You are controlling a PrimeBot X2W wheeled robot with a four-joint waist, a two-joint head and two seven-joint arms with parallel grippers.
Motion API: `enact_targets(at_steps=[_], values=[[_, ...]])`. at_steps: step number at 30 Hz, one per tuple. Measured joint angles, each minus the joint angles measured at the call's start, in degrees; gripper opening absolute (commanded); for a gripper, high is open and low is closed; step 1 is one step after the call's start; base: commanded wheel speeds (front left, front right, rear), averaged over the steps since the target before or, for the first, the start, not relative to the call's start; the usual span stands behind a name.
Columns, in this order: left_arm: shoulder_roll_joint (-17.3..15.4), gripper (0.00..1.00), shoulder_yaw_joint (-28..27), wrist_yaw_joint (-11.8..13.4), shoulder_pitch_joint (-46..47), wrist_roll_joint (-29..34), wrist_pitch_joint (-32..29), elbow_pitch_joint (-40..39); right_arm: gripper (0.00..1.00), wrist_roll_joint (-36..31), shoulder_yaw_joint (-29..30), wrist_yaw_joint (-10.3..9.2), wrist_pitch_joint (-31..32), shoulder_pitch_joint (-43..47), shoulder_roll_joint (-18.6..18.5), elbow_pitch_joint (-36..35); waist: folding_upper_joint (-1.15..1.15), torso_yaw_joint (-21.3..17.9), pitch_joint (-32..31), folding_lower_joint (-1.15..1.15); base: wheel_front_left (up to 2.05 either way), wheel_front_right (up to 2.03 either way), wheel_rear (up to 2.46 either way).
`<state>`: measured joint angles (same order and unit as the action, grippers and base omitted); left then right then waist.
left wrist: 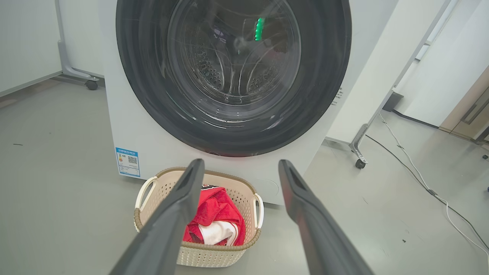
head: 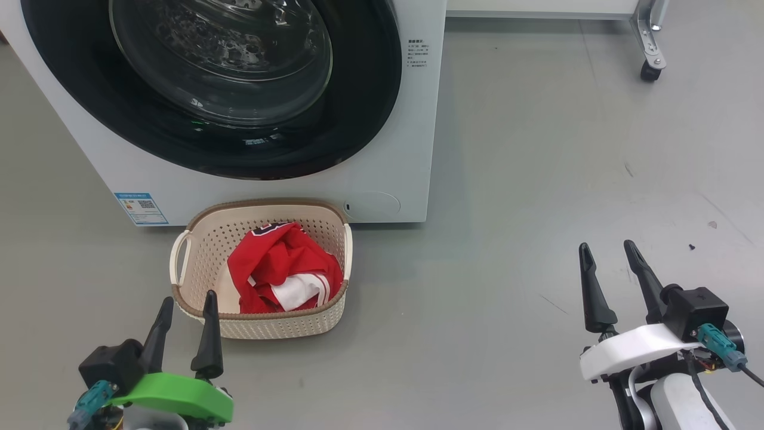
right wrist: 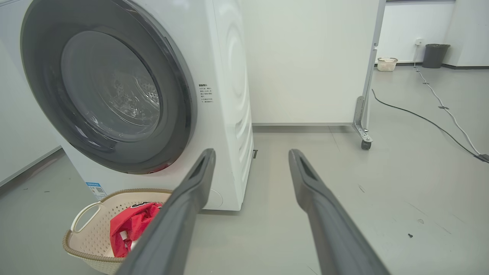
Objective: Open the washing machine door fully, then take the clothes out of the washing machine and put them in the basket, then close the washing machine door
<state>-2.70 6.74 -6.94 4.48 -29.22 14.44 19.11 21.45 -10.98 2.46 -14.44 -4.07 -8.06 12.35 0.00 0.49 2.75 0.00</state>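
Door [head: 221,89] of washing machine [head: 394,179] shut; clothes [head: 280,269] lie in basket [head: 286,325] near its front; left gripper [head: 188,298] and right gripper [head: 606,245] spread, empty. Task appears finished.

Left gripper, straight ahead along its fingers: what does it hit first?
Probably the lower part of the closed washing machine door. In the left wrist view the open left gripper aims over the basket, though clearance above its rim is unclear.

Clothes [head: 280,269] in basket [head: 209,239] before washing machine [head: 388,155]
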Motion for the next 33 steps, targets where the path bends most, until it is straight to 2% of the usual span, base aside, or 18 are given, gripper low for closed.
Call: enact_targets(at_steps=[7,8,19,33], values=[[0.0,1.00,0.0,0.0,-0.2,-0.5,0.0,0.0,1.00,-0.2,0.1,0.01,0.0,0.3,0.1,0.0,0.00,0.0,0.0,0.00,0.00,0.00,0.00],[0.0,0.00,0.1,0.0,-0.2,-0.6,0.0,0.0,0.00,-0.4,0.1,0.01,0.0,0.3,0.1,0.0,0.00,0.0,0.0,0.00,0.00,0.00,0.00],[0.8,0.00,0.6,0.0,-2.4,-2.3,-0.8,3.2,0.00,1.2,-0.1,0.00,0.6,3.2,1.6,3.3,0.00,-0.1,-0.1,0.00,0.00,0.00,0.00],[0.8,0.00,-1.0,0.0,-2.4,-11.9,-3.7,2.5,0.00,12.2,2.4,0.51,3.4,3.2,2.3,3.3,0.00,-0.1,-0.5,0.00,0.00,0.00,0.00]])
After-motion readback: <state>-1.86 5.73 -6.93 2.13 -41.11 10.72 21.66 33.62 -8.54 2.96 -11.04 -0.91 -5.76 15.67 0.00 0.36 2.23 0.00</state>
